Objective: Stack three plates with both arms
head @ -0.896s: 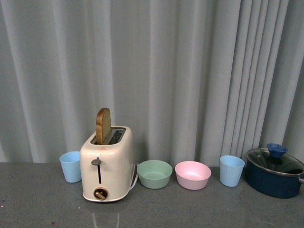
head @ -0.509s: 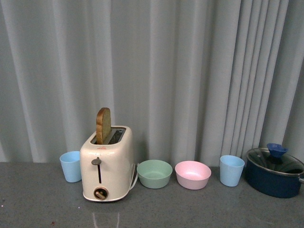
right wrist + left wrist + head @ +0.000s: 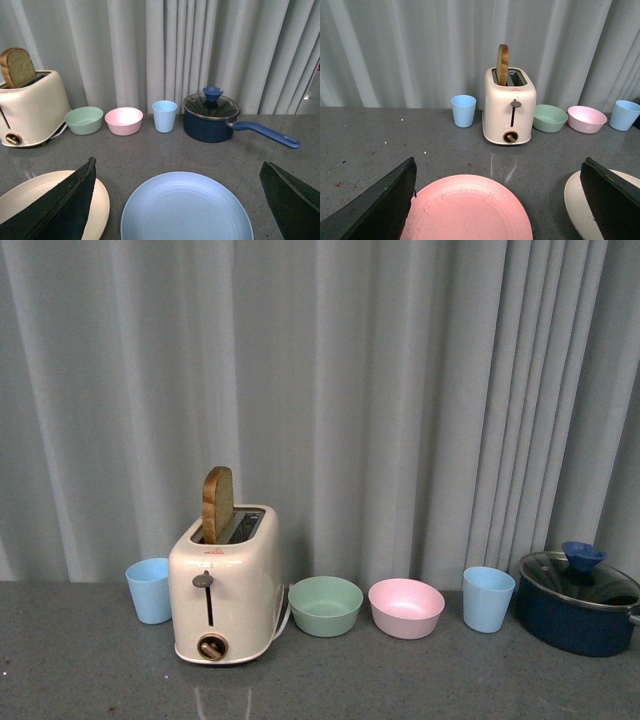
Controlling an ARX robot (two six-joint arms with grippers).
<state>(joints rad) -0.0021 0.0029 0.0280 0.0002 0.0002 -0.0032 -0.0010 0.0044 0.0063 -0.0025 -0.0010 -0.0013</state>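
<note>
Three matte, shallow round plates lay flat on the speckled grey table, apart from one another: the pink plate under the left gripper, the blue plate under the right gripper, and the cream plate between them. Both grippers hung spread wide, touching nothing. All three plates were cut off at the near edge.

Farther back, a glossy cream toaster held a bread slice upright in one slot. A dark blue pot sat under a glass lid, and I could not make out its contents.
</note>
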